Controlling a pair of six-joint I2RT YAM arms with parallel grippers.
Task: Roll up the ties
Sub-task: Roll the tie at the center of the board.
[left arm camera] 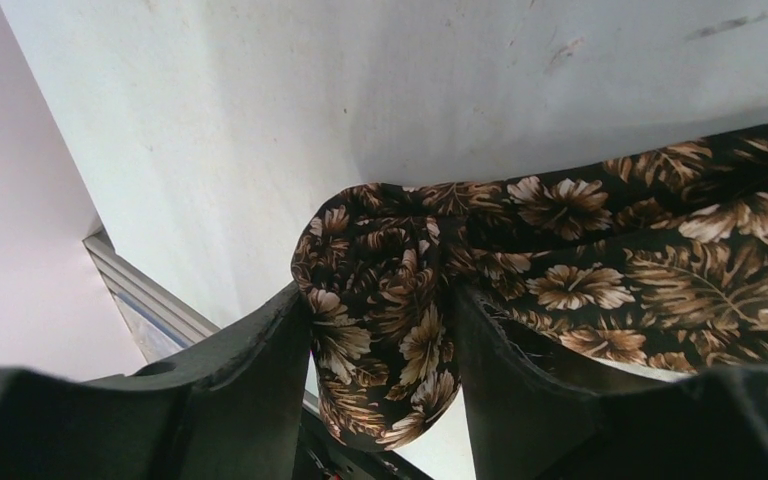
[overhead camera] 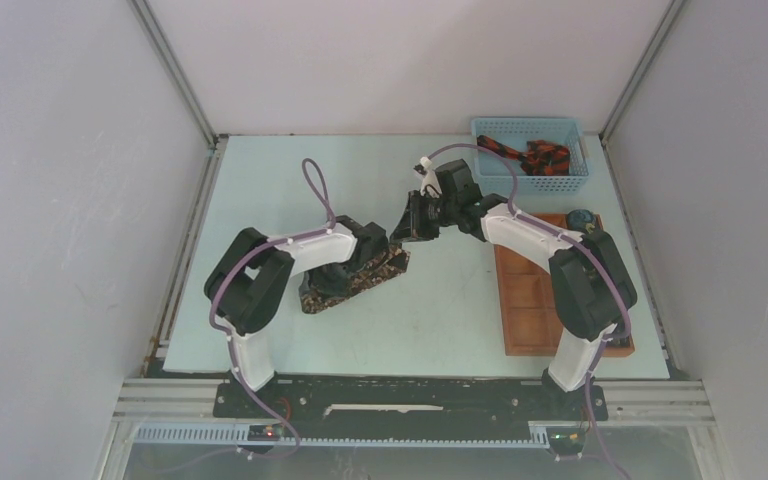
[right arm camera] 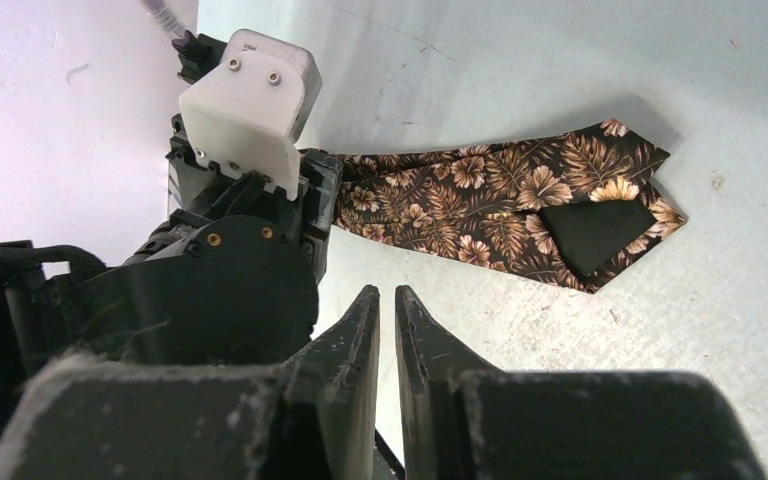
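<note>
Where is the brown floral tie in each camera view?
Top external: brown floral tie left of centre, partly under the left arm.
Left wrist: centre and right, rolled end inside the left gripper.
Right wrist: upper middle, flat, wide tip pointing right.
Shared landmark: that left gripper, at the tie's rolled end.

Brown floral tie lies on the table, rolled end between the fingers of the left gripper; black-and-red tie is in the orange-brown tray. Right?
Not quite. The black-and-red tie is in the blue basket, not the orange-brown tray; the top view shows it. The rest holds: the brown floral tie lies on the table, rolled end between the fingers of the left gripper.
</note>
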